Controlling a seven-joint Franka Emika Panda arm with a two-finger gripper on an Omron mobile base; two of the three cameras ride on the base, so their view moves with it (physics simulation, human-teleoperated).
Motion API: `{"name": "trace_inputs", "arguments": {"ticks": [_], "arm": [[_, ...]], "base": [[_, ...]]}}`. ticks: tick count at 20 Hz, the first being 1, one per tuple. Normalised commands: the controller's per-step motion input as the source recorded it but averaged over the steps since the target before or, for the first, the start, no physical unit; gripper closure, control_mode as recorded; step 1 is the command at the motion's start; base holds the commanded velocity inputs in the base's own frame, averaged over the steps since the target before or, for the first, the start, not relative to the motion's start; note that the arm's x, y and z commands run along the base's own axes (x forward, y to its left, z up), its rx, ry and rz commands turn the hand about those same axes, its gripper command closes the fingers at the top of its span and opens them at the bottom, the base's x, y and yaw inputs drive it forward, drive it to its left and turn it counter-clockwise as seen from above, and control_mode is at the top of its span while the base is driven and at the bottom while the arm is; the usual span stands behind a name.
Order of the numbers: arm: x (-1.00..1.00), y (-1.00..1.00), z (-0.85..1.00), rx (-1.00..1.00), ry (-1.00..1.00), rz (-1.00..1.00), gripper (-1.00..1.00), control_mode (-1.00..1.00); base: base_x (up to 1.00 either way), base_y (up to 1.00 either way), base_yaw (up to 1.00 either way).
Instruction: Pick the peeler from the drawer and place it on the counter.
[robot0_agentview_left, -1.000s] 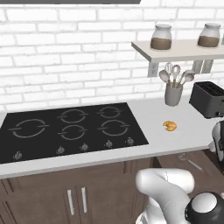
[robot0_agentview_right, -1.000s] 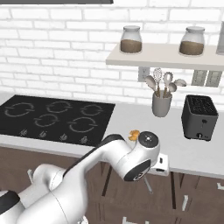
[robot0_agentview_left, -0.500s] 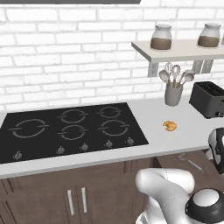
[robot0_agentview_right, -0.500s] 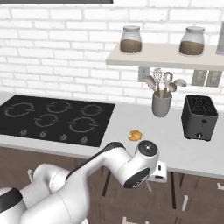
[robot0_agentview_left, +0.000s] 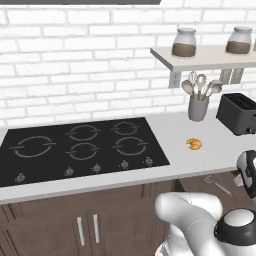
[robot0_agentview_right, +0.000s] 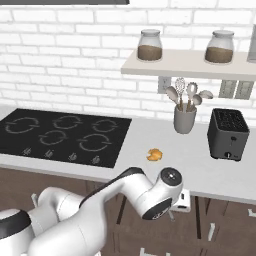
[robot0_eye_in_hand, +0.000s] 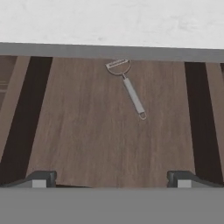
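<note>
Hand view: the gripper (robot0_eye_in_hand: 112, 178) points down into the drawer (robot0_eye_in_hand: 87, 140), its two dark fingertips (robot0_eye_in_hand: 41, 178) at the lower left and lower right of the frame, standing wide apart with nothing between them. The peeler (robot0_eye_in_hand: 129, 88) lies flat on the drawer floor in the upper centre of the frame, well apart from the fingertips. Its looped head sits just below the front edge of the counter (robot0_eye_in_hand: 112, 22); its thin handle runs down and to the right.

Handling, as a judgement: the peeler is light, rigid metal with a smooth, likely slippery finish. Take hold across the straight handle near its middle, jaws set crosswise to it. The head is wider and irregular, and it sits close under the counter edge, so it is the poorer grip point.

Surroundings: the drawer floor around the peeler is bare wood, with dark side channels at frame left and right. The counter edge overhead is the main obstruction on lift-out.

Right base view: a croissant (robot0_agentview_right: 154, 155), a utensil holder (robot0_agentview_right: 184, 119) and a toaster (robot0_agentview_right: 228, 134) stand on the counter, with a cooktop (robot0_agentview_right: 62, 134) at left.
</note>
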Motion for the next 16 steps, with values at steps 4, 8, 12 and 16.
{"name": "trace_inputs", "arguments": {"ticks": [4, 8, 12, 16], "arm": [[0.09, -0.07, -0.23, 0.02, 0.0, 0.07, -1.0, -1.0], [0.12, -0.04, -0.28, 0.0, 0.01, 0.09, -1.0, -1.0], [0.18, -0.02, -0.3, 0.0, 0.01, 0.09, -1.0, -1.0], [0.23, 0.0, -0.3, 0.0, 0.02, 0.07, -1.0, -1.0]], "base": [[0.0, 0.0, 0.0], [0.0, 0.0, 0.0], [0.0, 0.0, 0.0], [0.0, 0.0, 0.0]]}}
